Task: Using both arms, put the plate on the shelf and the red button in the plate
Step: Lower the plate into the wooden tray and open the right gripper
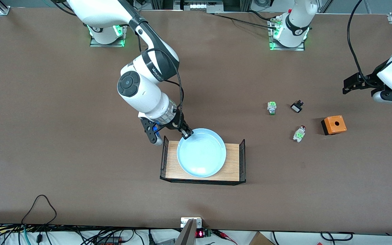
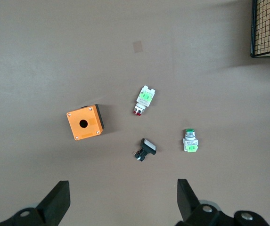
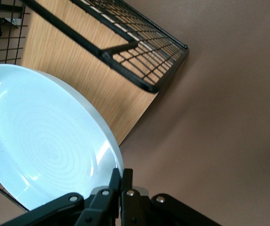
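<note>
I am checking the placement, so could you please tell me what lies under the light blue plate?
The round light blue plate is held just above a wooden shelf board with black wire-mesh ends; the right hand pinches its rim. The board beneath the plate is partly hidden.

My right gripper (image 1: 186,133) is pinched tight, arm stretched way out; left gripper (image 2: 123,200) hangs up high, fingers spread.

Bright, even overhead light, soft shadows, mild glare on the plate (image 1: 201,153); sharp focus.
</note>
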You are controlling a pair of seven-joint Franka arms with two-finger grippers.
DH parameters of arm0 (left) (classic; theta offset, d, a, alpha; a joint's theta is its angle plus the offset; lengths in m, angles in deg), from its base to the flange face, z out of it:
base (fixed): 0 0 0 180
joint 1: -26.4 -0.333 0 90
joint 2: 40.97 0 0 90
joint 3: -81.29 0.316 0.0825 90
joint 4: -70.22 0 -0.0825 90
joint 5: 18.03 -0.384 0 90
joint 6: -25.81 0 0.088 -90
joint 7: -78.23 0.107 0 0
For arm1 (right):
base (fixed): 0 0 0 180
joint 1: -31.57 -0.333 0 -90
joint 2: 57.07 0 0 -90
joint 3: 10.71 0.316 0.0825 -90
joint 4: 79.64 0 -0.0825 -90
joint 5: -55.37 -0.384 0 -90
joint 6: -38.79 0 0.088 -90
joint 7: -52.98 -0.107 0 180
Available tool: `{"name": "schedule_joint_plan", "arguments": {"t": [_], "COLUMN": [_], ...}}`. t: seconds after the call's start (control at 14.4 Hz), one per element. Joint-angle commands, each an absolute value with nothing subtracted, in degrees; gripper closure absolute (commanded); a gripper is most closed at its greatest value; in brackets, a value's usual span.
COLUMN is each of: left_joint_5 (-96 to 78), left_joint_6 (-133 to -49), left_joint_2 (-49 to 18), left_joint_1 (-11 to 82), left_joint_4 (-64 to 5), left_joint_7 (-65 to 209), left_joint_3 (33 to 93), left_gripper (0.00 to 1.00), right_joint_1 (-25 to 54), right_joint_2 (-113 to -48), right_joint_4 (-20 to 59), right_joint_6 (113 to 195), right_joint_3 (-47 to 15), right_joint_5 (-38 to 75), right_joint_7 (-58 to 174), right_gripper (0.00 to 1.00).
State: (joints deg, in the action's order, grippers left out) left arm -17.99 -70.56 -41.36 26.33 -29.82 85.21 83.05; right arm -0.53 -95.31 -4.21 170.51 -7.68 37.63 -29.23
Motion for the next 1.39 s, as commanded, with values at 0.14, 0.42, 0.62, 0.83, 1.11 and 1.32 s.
{"name": "schedule_joint_plan", "arguments": {"t": [0.14,0.42,0.62,0.83,1.11,1.32], "left_joint_5": [-19.00,-19.00,-18.91,-19.00,-19.00,-19.00], "left_joint_6": [-69.20,-69.20,-69.20,-69.20,-69.20,-69.20], "left_joint_2": [-40.62,-40.62,-40.62,-40.62,-40.62,-40.62], "left_joint_1": [26.05,26.05,26.05,26.14,26.14,26.14], "left_joint_4": [-28.04,-28.04,-28.04,-28.04,-28.04,-28.04], "left_joint_7": [86.14,86.14,86.14,86.14,86.14,86.14], "left_joint_3": [83.05,83.05,83.05,83.05,83.05,83.05], "left_gripper": [0.00,0.00,0.00,0.00,0.00,0.00], "right_joint_1": [-0.95,-1.04,-1.03,-1.12,-1.12,-0.42], "right_joint_2": [-97.06,-97.67,-98.02,-98.20,-97.50,-94.26], "right_joint_4": [-6.25,-6.25,-6.16,-6.16,-6.25,-6.25], "right_joint_6": [170.98,170.98,170.98,170.98,170.19,165.46], "right_joint_3": [-8.25,-8.25,-8.25,-8.25,-8.25,-8.33], "right_joint_5": [37.27,37.36,37.36,36.92,37.09,37.00], "right_joint_7": [-28.76,-28.58,-28.05,-29.37,-29.64,-29.55], "right_gripper": [1.00,1.00,1.00,0.29,0.00,0.00]}}
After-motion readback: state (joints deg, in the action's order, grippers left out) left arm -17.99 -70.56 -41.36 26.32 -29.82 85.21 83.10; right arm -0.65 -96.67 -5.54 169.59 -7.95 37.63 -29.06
